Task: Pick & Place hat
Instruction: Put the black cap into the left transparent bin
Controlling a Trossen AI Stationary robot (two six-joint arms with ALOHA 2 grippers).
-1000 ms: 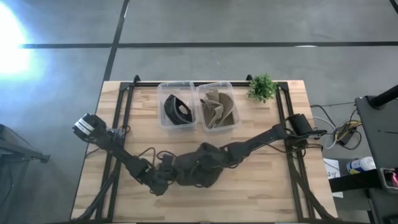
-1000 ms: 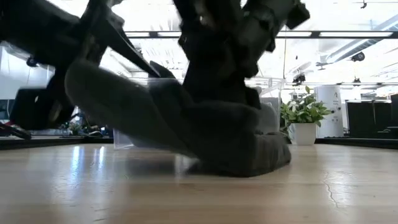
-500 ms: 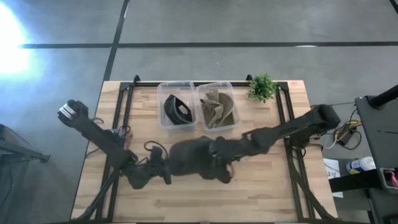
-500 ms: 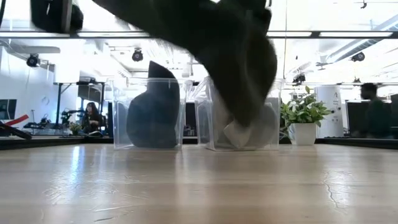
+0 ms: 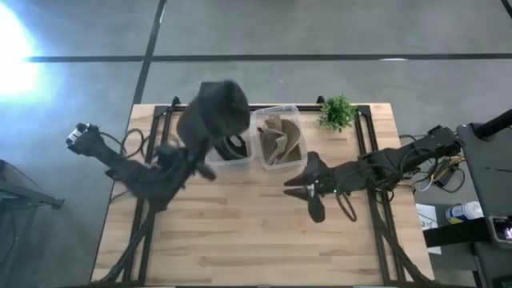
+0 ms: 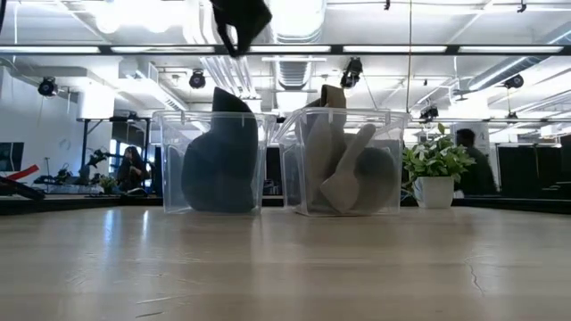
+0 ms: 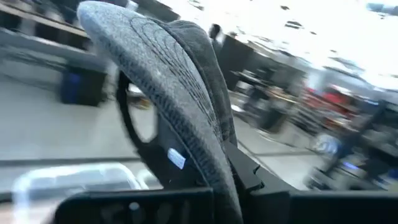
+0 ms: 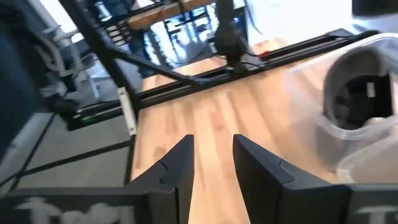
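Observation:
A dark grey hat (image 5: 214,112) is up in the air over the left clear bin (image 5: 210,156), with my left gripper (image 5: 200,148) shut on it. The left wrist view shows the hat (image 7: 168,81) reaching out past the fingers, its hollow inside and a small label visible. In the low view only the hat's lowest bit (image 6: 239,22) shows at the top. Another dark hat (image 6: 219,165) sits in the left bin. Beige hats (image 5: 280,142) fill the right bin (image 6: 343,165). My right gripper (image 5: 298,189) stands open over bare table to the right of the middle. My left gripper pinches the hat's rim (image 7: 221,177) between its two fingers; the rim runs down into the gap between them. The hat extends beyond the fingertips toward the table's far edge and is lifted clear of the table and the bins.
A small potted plant (image 5: 337,113) stands at the far right beside the bins. Black rails (image 5: 160,136) run along the table's left and right sides. The near half of the wooden table (image 5: 256,240) is bare. People move in the room behind.
The hat lay on the table near the middle front with both grippers at it. My left gripper has lifted it clear and carried it up and toward the far edge, over the left bin. My right gripper has come away from the hat and drawn back toward the right.

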